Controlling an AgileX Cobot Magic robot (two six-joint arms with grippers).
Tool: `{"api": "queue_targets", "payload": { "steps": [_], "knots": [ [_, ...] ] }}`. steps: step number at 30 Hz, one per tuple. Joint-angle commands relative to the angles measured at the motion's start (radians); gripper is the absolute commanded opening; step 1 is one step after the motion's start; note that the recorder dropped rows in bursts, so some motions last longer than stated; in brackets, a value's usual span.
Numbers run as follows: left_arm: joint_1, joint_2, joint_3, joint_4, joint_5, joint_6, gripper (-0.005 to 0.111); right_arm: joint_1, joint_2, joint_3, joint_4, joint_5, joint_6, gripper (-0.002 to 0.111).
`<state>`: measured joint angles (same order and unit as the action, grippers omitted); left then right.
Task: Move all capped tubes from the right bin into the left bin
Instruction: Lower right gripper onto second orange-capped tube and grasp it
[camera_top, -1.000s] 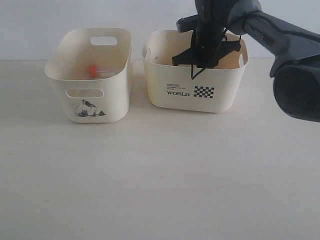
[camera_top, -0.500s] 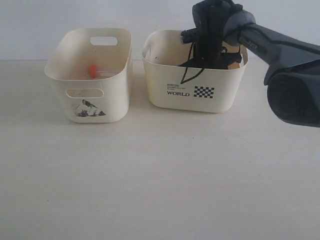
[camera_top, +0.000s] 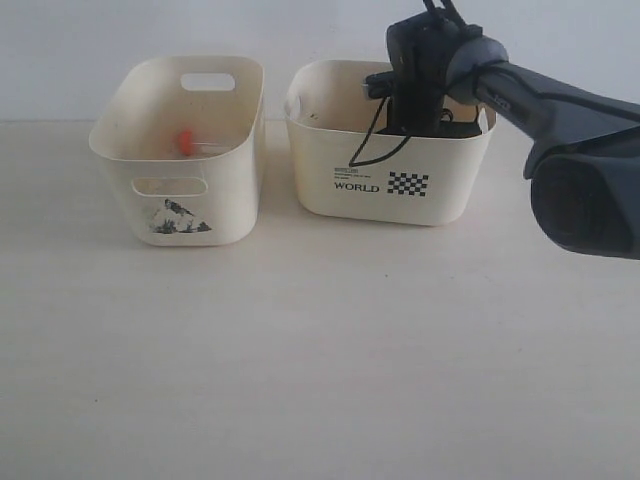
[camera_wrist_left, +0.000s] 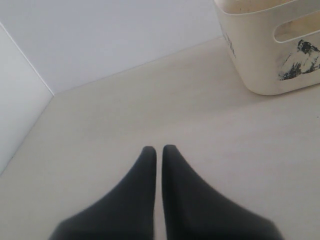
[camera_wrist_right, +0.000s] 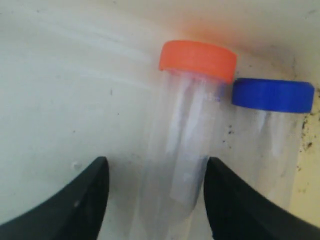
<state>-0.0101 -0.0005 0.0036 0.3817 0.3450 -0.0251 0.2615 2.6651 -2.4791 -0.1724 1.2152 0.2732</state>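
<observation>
In the right wrist view, two capped tubes lie side by side on the floor of the right bin (camera_top: 390, 185). One is the orange-capped tube (camera_wrist_right: 185, 145), the other the blue-capped tube (camera_wrist_right: 272, 135). My right gripper (camera_wrist_right: 155, 170) is down inside this bin, open, its fingers straddling the orange-capped tube; one finger is almost against it. Another orange-capped tube (camera_top: 185, 141) lies in the left bin (camera_top: 175, 190). My left gripper (camera_wrist_left: 159, 149) is shut and empty over the table, with the left bin (camera_wrist_left: 260, 55) off to one side.
The right arm (camera_top: 540, 100) reaches in from the right, over the right bin's back rim. A loose black cable (camera_top: 375, 150) hangs over that bin's front wall. The two bins stand close together at the back of the pale table (camera_top: 320, 350).
The right arm has lowered its gripper further down inside the right bin. The bins and the tube in the left bin have not moved.
</observation>
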Motion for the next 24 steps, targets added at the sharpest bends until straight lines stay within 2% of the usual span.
{"api": "queue_targets", "payload": {
  "steps": [1, 4, 5, 13, 19, 24],
  "knots": [
    [0.0, 0.0, -0.004, 0.001, -0.004, -0.01, 0.004, -0.011, 0.019, 0.004, 0.019, 0.006, 0.018, 0.038],
    [0.0, 0.0, -0.004, 0.001, -0.004, -0.01, 0.004, -0.011, 0.019, 0.004, 0.021, 0.006, 0.016, 0.006],
    [0.0, 0.0, -0.004, 0.001, -0.004, -0.01, 0.004, -0.011, 0.019, 0.004, 0.03, 0.006, 0.007, 0.0],
    [0.0, 0.0, -0.004, 0.001, -0.004, -0.01, 0.004, -0.011, -0.003, 0.004, 0.075, 0.006, -0.05, 0.0],
    [0.0, 0.0, -0.004, 0.001, -0.004, -0.01, 0.004, -0.011, -0.081, 0.004, 0.037, 0.006, -0.051, 0.0],
    [0.0, 0.0, -0.004, 0.001, -0.004, -0.01, 0.004, -0.008, -0.157, 0.004, 0.098, 0.006, -0.065, 0.0]
  ]
}}
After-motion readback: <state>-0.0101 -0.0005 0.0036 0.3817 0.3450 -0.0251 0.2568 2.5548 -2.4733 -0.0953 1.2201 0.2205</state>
